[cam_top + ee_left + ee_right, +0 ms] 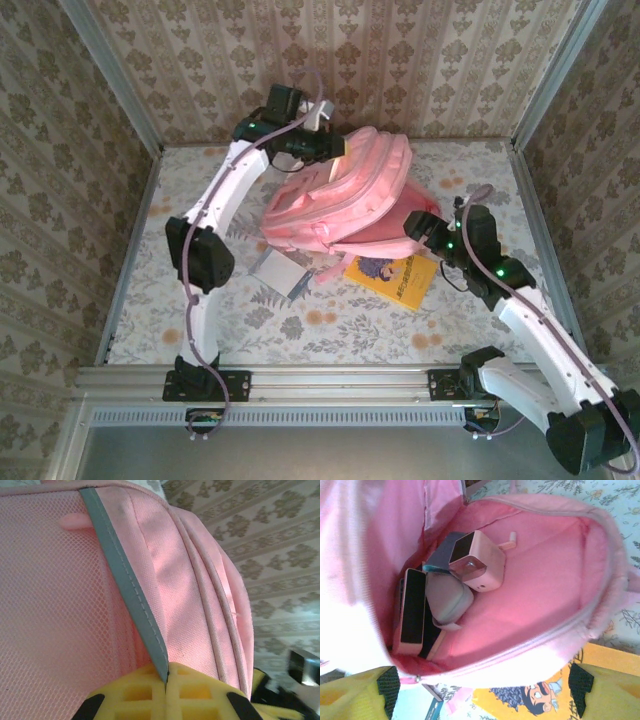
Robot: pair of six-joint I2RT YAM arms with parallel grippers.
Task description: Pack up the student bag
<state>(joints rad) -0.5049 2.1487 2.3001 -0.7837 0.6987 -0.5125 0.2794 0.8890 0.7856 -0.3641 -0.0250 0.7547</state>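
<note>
If the grey trim point(132, 595) is lost by the clamped left gripper point(166, 680), the student bag point(340, 195) may be collapsed onto the spread right gripper point(484, 685).

The student bag point(340, 195), a soft pink backpack with paler front pockets, lies tipped on its side at the far middle of the counter point(180, 300). Its main compartment is unzipped and gapes toward the right. A grey strip point(130, 590) crosses its mesh.
</note>
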